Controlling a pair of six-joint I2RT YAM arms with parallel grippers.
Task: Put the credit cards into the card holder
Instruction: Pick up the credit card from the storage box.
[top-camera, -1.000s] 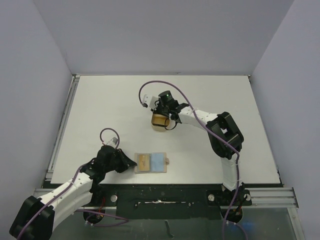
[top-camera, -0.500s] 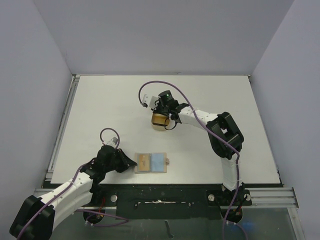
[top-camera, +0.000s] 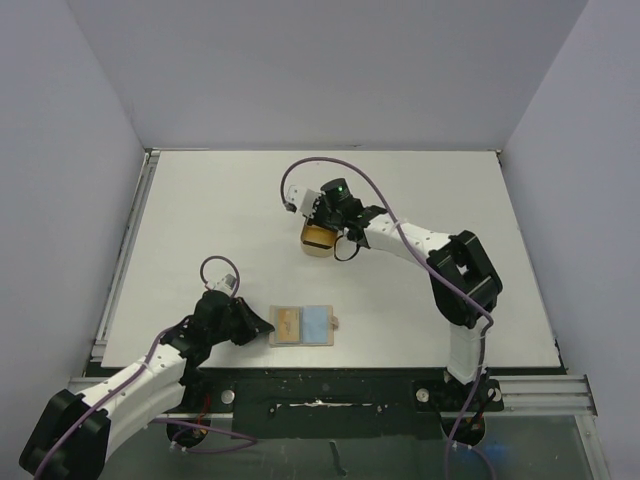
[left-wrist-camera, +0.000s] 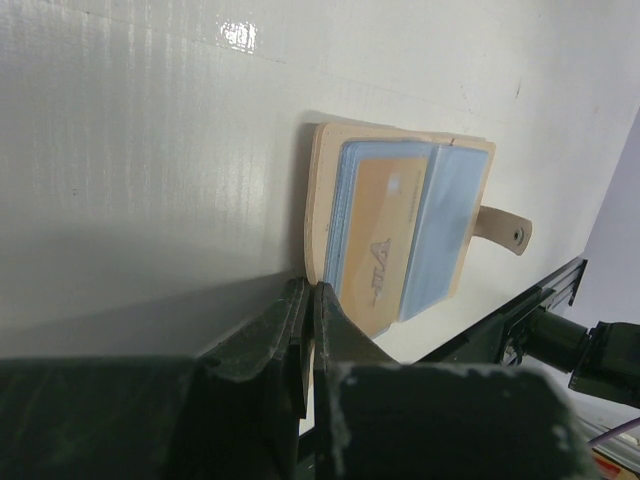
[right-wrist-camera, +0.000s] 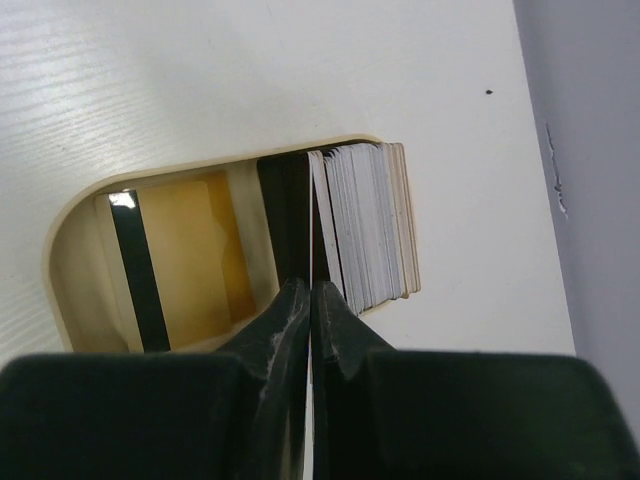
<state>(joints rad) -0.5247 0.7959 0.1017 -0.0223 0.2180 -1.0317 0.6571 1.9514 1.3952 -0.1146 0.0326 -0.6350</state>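
Right gripper (right-wrist-camera: 310, 287) pinches a card (right-wrist-camera: 313, 210) in the tray (right-wrist-camera: 60, 262). Left gripper (left-wrist-camera: 311, 291), fingers together, sits at the holder (left-wrist-camera: 318, 180), nine o'clock; its gold card's print is unreadable.

Robot lab test cell: flat white bench (top-camera: 200, 220) w/ plain grey partition walls (top-camera: 60, 150) left, far & right; aluminium rail (top-camera: 540, 388) along near edge.

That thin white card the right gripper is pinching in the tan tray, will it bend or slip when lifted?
Probably stiff: the thin white plastic card shows as a straight edge in the shut right gripper. Likely light, being so thin. Slipping seems possible, since the grey-white card stack crowds it in the tan rounded tray.
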